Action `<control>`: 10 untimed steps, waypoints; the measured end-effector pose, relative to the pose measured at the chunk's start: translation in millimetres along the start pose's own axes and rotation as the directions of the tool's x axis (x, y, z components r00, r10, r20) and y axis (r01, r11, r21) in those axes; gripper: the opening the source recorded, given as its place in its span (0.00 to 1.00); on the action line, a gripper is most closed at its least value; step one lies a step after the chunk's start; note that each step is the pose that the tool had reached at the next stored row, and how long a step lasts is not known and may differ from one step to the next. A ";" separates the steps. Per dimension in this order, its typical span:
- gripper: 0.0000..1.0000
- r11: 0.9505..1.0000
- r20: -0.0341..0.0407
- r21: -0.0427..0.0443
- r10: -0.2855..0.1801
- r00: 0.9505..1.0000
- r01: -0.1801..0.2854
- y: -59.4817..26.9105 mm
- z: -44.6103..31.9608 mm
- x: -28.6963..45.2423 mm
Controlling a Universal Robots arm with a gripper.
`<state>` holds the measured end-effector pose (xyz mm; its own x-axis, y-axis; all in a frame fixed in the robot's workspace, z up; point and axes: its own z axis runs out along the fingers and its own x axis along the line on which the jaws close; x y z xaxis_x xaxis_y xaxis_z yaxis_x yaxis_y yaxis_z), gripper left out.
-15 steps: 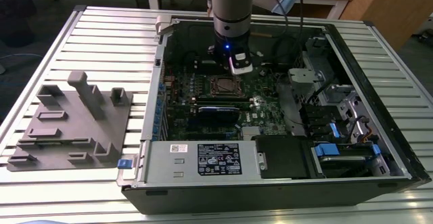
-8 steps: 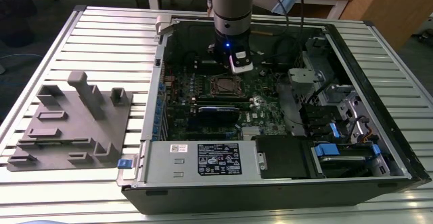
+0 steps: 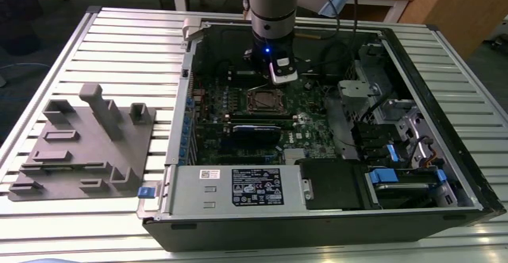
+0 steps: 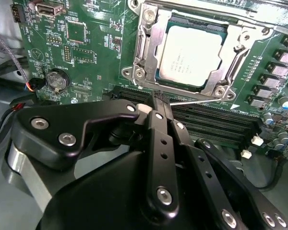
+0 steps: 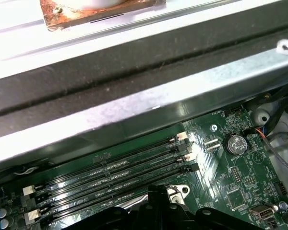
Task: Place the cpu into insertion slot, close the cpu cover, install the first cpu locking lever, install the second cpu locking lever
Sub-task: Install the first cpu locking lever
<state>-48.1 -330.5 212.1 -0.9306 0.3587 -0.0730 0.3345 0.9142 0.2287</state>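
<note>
Just beyond the fingertips, in the second wrist view, the one cpu [image 4: 191,53] lay flat in the single insertion slot [image 4: 182,20], its pale metal top facing up. The one cpu cover [image 4: 152,45] was folded down over it, so that the chip showed through the frame's square window. The gripper [image 4: 158,99] had its two black fingers pressed together. Their joined tip met the near end of one thin silvery locking lever [image 4: 201,99], which ran along the near edge of the socket. I could not tell whether the fingers pinched that rod or only touched it.

Directly under the fingers ran four long black memory slots [image 5: 110,167], side by side, seen in the first wrist view. One round coin battery [image 4: 56,79] sat on the green circuit board [image 4: 86,57], off to one side of the fingers and well apart from the socket.

In the exterior view the single arm reached down into one open computer case [image 3: 317,215] lying on a slatted table [image 3: 119,37]. One grey moulded fixture [image 3: 80,138] lay on the table outside the case, far from the fingers, towards the exterior view's left.
</note>
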 end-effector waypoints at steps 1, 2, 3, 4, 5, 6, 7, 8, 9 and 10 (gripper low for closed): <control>0.11 1.000 0.000 0.000 0.000 1.000 0.000 0.0 0.0 0.0; 0.11 1.000 0.000 0.000 0.000 1.000 0.000 0.0 -0.1 0.1; 0.11 1.000 0.000 0.000 0.000 1.000 0.000 -0.2 -0.2 0.6; 0.11 1.000 0.001 0.000 0.000 1.000 0.000 -0.5 -0.1 1.4; 0.11 1.000 0.002 0.000 0.000 1.000 0.000 -0.8 0.0 2.0; 0.11 1.000 0.002 -0.001 0.000 1.000 0.000 -1.0 0.1 2.4; 0.11 1.000 0.002 -0.001 -0.001 1.000 0.001 -1.1 0.1 2.7; 0.11 1.000 0.003 -0.001 -0.001 1.000 0.001 -1.1 0.1 2.8; 0.11 1.000 0.003 -0.001 -0.001 1.000 0.001 -1.2 0.1 2.9; 0.11 1.000 0.003 -0.001 -0.001 1.000 0.001 -1.2 0.2 2.9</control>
<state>-51.2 -330.5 211.4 -0.9304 0.3585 -0.0757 0.3336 0.9143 0.2295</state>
